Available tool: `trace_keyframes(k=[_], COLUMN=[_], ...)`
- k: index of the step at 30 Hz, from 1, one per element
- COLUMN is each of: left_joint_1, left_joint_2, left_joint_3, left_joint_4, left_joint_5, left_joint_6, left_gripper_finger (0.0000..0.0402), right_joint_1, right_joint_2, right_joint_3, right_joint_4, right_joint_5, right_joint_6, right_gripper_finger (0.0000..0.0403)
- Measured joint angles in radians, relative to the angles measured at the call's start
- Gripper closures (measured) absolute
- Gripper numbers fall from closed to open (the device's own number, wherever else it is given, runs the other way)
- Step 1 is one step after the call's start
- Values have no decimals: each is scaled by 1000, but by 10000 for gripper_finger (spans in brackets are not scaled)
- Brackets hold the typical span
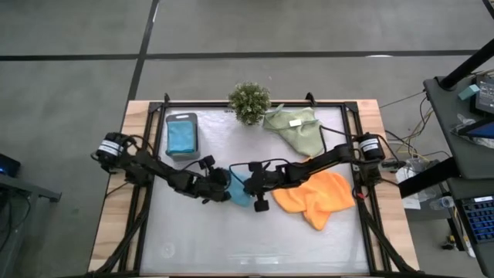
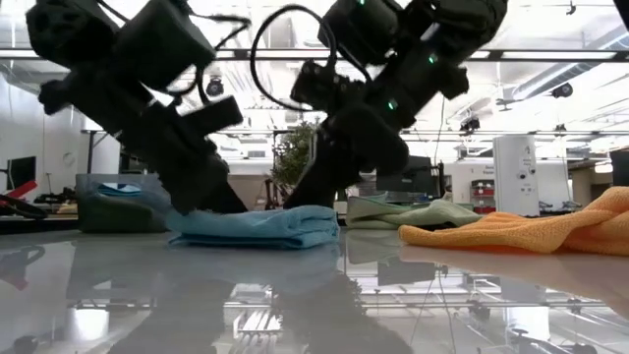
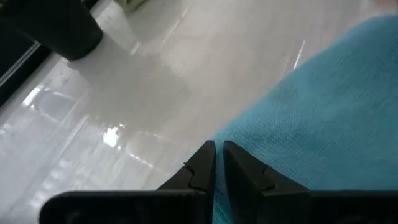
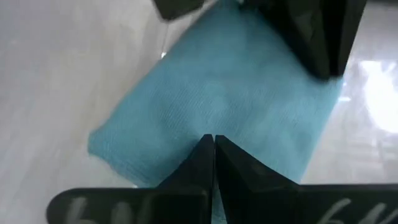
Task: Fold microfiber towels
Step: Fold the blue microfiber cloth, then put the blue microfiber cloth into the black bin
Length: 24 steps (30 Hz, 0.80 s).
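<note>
A folded teal-blue towel [image 1: 241, 194] lies flat at the table's middle, between my two grippers. My left gripper [image 1: 225, 188] comes in from the left, shut, with its tips [image 3: 217, 149] at the towel's left edge. My right gripper [image 1: 248, 185] comes in from the right, shut, with its tips [image 4: 213, 142] over the towel's top [image 4: 230, 87]. An orange towel [image 1: 316, 199] lies rumpled to the right. A sage-green towel [image 1: 297, 130] with a white tag lies at the far right. My left gripper slants down from the table's left, and its shut fingers [image 2: 208, 197] reach the towel's left end [image 2: 187, 224]. Whether cloth sits between them I cannot tell. The towel lies flat on the table. My right gripper slants down over the towel; I cannot tell whether it touches it.
A dark grey tray [image 1: 182, 151] at the far left holds another teal towel [image 1: 182, 133]. A small bushy plant [image 1: 249, 102] stands at the far middle. The near part of the table [image 1: 231, 247] is bare.
</note>
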Motion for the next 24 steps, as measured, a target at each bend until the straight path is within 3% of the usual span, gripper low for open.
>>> trace_keyframes(k=[8, 13, 24], left_joint_1=[5, -1, -38], left_joint_2=[20, -52, -227], left_joint_3=[-1, -1, -3], left_joint_4=[-10, -20, -19], left_joint_5=[7, 14, 155], left_joint_6=[0, 2, 8], left_gripper_finger=[382, 382, 382], right_joint_1=[0, 0, -13], right_joint_2=[27, 5, -88], right_joint_3=[-36, -31, -30], right_joint_4=[10, -3, -52], right_joint_5=[0, 0, 0], right_joint_6=[41, 42, 6], right_gripper_finger=[394, 394, 394])
